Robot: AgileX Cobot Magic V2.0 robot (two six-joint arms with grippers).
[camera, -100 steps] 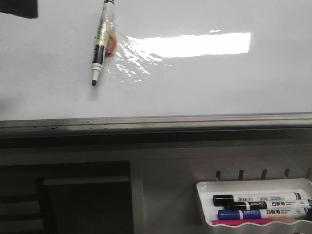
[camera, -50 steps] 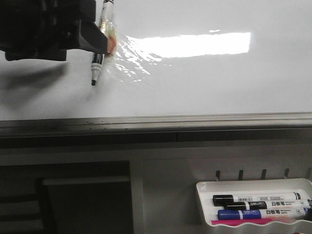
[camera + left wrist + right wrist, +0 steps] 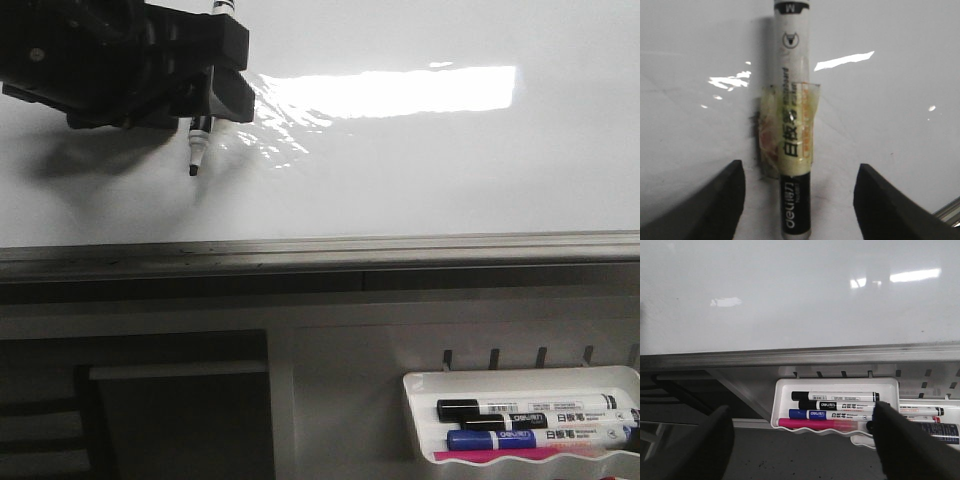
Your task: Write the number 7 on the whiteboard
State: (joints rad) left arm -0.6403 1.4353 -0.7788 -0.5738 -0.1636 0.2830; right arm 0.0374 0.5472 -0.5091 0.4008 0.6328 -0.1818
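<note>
Since a second ago the left claw (image 3: 205, 95) has arrived over the marker (image 3: 792, 150) lying on the whiteboard (image 3: 420, 170), jaws wide apart and straddling it, gripping nothing. No number 7 exists yet; grasping and writing remain.

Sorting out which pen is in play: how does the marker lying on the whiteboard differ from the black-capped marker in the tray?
The marker on the whiteboard is uncapped, tip bare; the black-capped tray marker is capped. The board marker carries yellowish tape around its barrel and lies between the open left gripper fingers; the tray marker has neither. Both have white barrels.
</note>
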